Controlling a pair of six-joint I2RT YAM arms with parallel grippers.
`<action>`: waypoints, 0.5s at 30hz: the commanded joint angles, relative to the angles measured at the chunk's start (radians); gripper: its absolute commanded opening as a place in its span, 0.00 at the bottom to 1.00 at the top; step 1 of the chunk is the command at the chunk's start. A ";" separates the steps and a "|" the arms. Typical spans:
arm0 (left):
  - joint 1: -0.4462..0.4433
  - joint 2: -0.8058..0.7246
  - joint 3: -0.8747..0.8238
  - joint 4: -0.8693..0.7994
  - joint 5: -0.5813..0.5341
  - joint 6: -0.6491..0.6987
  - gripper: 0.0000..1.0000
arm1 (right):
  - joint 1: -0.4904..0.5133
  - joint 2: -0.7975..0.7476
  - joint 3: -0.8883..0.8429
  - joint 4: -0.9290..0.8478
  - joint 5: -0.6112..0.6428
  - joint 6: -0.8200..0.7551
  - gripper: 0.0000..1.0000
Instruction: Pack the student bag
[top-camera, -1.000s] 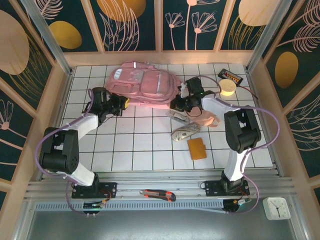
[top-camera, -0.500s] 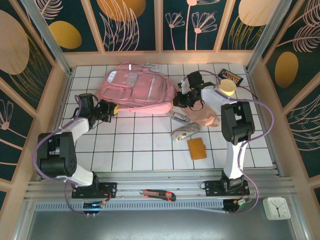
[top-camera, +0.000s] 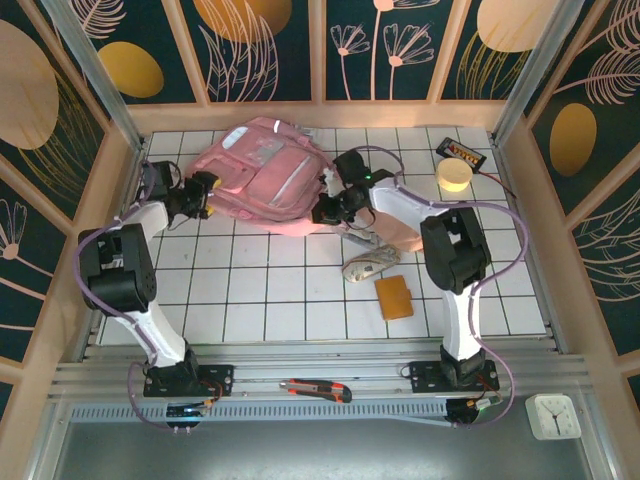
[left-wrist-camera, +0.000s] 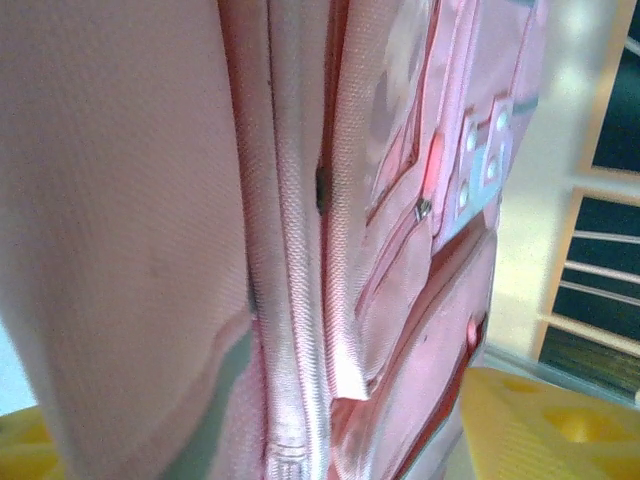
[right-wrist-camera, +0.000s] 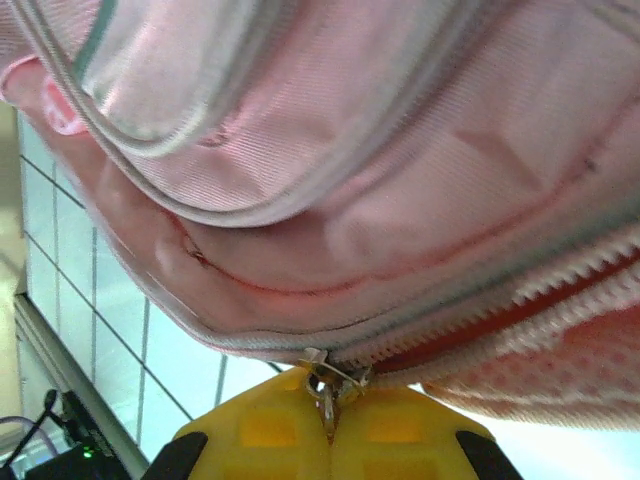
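Near the arms, an orange wallet (top-camera: 393, 297) and other loose things lie on the tabletop (top-camera: 270, 290), not yet packed. Beyond them the right hand (right-wrist-camera: 328, 410) is pinched tight on the zip pull (right-wrist-camera: 325, 385) at the right edge of the bag (top-camera: 262, 172). The left hand (top-camera: 200, 195) stands wide at the bag's left side, gripping nothing. The bag lies at the tabletop's far end. The step looks like opening the zip. The left hand should clamp fabric first as an anchor, then the right should draw steadily along the zip line so the soft bag doesn't drag.
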 joint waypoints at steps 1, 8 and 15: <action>0.003 -0.106 -0.022 -0.098 -0.037 0.080 0.86 | 0.057 0.025 0.075 0.039 -0.061 0.080 0.00; 0.000 -0.439 -0.326 -0.113 -0.050 0.013 0.99 | 0.107 0.069 0.115 0.032 -0.079 0.075 0.00; -0.127 -0.621 -0.532 0.042 -0.029 -0.233 0.99 | 0.123 0.078 0.116 0.019 -0.079 0.054 0.00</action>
